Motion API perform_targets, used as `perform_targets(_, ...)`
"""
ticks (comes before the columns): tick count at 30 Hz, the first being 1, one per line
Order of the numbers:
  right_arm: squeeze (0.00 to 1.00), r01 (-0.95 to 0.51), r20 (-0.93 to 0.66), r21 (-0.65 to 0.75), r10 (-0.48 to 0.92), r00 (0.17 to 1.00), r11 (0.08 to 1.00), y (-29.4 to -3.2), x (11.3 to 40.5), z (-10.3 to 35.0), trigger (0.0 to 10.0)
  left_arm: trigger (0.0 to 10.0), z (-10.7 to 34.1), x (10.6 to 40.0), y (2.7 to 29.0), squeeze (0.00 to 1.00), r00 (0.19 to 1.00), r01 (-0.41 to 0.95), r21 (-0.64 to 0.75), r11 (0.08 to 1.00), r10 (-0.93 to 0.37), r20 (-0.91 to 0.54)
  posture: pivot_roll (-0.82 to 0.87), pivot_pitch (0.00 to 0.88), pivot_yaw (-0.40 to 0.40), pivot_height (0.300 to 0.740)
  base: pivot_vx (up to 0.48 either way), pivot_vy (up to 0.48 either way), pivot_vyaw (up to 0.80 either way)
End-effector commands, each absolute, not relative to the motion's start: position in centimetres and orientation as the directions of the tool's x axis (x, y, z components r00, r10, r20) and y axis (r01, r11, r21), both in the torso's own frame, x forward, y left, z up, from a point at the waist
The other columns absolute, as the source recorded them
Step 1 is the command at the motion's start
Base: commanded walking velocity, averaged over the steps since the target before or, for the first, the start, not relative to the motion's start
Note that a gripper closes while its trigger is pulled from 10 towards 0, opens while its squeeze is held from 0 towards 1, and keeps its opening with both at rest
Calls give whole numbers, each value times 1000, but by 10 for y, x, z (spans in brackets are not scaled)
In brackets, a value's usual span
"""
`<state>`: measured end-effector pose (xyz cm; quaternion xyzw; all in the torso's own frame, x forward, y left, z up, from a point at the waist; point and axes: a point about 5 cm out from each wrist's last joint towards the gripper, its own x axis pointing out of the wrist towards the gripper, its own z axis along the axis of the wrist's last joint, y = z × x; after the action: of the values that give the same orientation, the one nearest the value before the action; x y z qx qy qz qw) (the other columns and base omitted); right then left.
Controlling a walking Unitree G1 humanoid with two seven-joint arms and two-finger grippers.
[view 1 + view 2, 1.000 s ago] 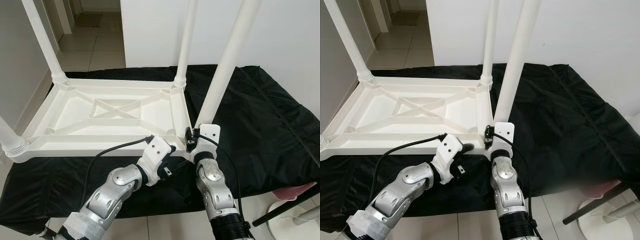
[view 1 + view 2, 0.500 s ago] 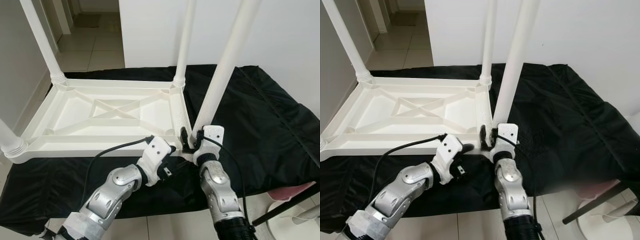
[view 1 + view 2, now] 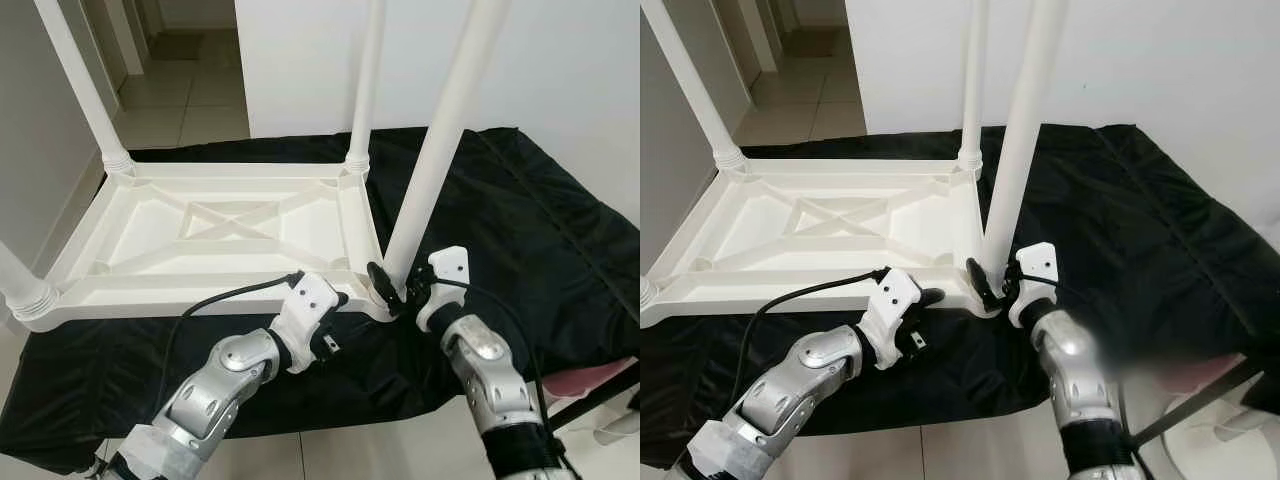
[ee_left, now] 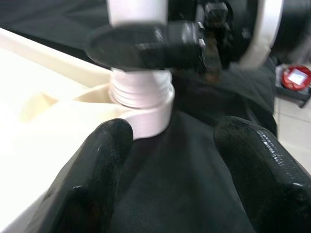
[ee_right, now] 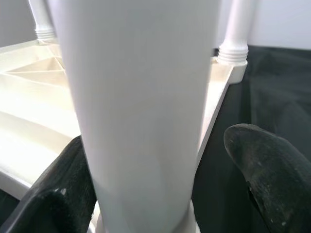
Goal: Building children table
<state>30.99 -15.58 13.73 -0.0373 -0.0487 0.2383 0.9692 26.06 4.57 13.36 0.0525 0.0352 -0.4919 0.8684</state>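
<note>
My right claw (image 3: 392,290) sits at the foot of the near table leg (image 3: 437,150), one black finger on each side of the white tube; the wrist view shows the tube between my fingers (image 5: 272,170), with a wide gap on one side, so I judge the claw wide open and cupping the leg rather than clamped hard. The leg's long axis runs straight up from my claw toward twelve o'clock, leaning slightly to one o'clock at its top. Its ribbed threaded end meets the corner socket (image 4: 146,109) of the upturned white tabletop (image 3: 230,225), which lies at about ten o'clock from this claw on a black cloth (image 3: 520,220).

My left claw (image 3: 340,315) is at nine o'clock from the right one, just beside the same corner, fingers spread wide and holding nothing; one finger rests near the tabletop's edge, the other over the cloth.

Three more legs stand upright at the other corners: the far right leg (image 3: 365,85), the far left leg (image 3: 85,85) and the near left leg (image 3: 20,280).

The coming turn, I judge, depends on keeping the leg upright over its socket, and my right claw is the nearer one for that.
</note>
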Motion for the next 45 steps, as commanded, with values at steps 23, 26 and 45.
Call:
perform_targets(23, 0, -643, -59, -160, 643, 764, 749, -153, 327, 123, 10000, 10000, 134, 252, 40, 0, 350, 937, 44, 347, -925, -147, -63, 6, 24, 740, 0, 0, 0)
perform_targets(26, 0, -602, -34, -148, 604, 796, 785, -154, 327, 126, 10000, 10000, 134, 252, 40, 0, 351, 936, 43, 349, -925, -147, -64, 9, 25, 740, 0, 0, 0)
perform_targets(45, 0, -146, 29, -59, 148, 989, 988, -144, 312, 133, 10000, 10000, 130, 248, 39, 0, 356, 934, 32, 356, -922, -150, -69, 11, 12, 740, 0, 0, 0)
